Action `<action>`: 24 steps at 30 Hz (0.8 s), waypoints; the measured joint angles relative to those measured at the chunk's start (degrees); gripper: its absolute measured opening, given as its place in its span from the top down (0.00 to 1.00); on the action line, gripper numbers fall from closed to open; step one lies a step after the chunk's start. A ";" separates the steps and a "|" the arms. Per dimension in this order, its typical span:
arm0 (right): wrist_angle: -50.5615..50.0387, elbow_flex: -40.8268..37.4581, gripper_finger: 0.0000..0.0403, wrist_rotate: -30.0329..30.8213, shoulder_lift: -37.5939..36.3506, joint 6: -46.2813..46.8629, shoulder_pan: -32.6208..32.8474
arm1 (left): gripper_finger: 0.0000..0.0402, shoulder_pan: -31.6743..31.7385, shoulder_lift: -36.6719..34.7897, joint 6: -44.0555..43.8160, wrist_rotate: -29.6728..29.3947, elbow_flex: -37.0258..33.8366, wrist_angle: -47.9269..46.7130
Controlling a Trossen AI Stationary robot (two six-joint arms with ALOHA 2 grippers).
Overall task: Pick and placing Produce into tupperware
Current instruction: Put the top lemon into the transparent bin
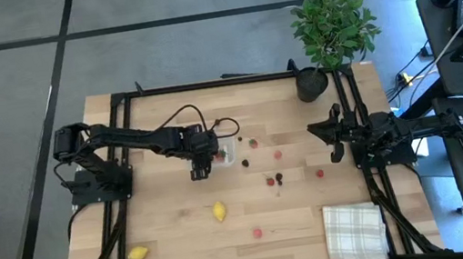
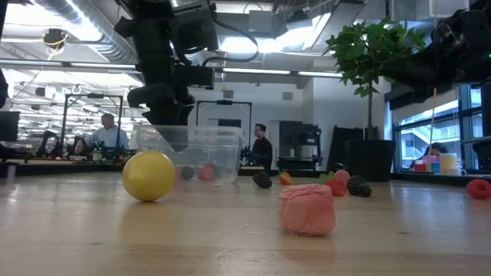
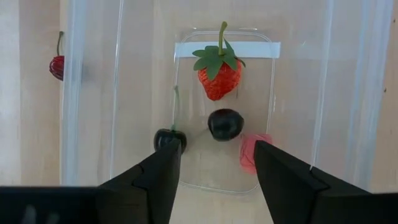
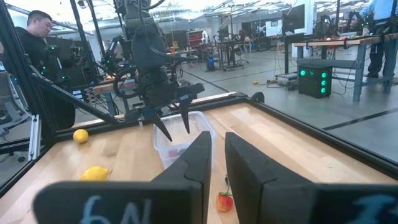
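Left gripper hangs directly over the tupperware, fingers spread apart, nothing between them. In the right wrist view the same gripper points down into the tub.

Tupperware sits on the tabletop just left of centre, toward the far half. Clear tub, rounded corners. In the left wrist view its long axis runs straight away from my fingers.

Inside it, 4 pieces:
- strawberry, green cap and stem toward the far end wall, tip pointing back at the gripper
- dark cherry near the middle
- 2nd dark cherry, partly behind my finger, thin stem running toward the far end
- pale red piece, partly hidden, cannot tell what kind

Outside the tub: a red cherry just beside the long wall. Scattered red and dark berries to the right of the tub. 1 lemon near centre front, the other lemon at the front left. Low view shows a pink-red lump closest to the camera.

Right gripper rests at the right edge of the tabletop, fingers nearly together, holding nothing

Potted plant at the far right corner, checked cloth at the near right corner
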 joint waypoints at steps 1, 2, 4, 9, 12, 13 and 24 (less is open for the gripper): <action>0.01 0.00 0.87 0.00 0.00 0.00 -0.01 | 0.51 -0.01 -0.03 0.00 -0.01 0.00 0.00; 0.01 -0.01 0.87 0.00 0.00 0.00 0.00 | 0.51 -0.02 -0.12 0.00 -0.01 0.00 -0.03; 0.01 0.00 0.87 0.00 0.00 0.00 0.00 | 0.51 -0.19 -0.37 0.00 -0.01 0.08 -0.11; 0.01 0.00 0.87 0.00 0.00 0.00 0.00 | 0.51 -1.83 -0.37 0.02 -0.07 2.66 -1.79; 0.01 0.00 0.87 0.00 0.00 0.00 0.00 | 0.51 -3.16 -0.37 0.02 -0.07 4.42 -3.18; -0.01 0.00 0.87 0.00 0.00 0.00 0.00 | 0.51 -3.61 -0.37 0.02 -0.07 5.21 -4.24; -0.01 0.00 0.87 0.00 0.00 0.08 -0.01 | 0.51 -9.99 -0.88 -8.51 -1.83 11.57 -23.35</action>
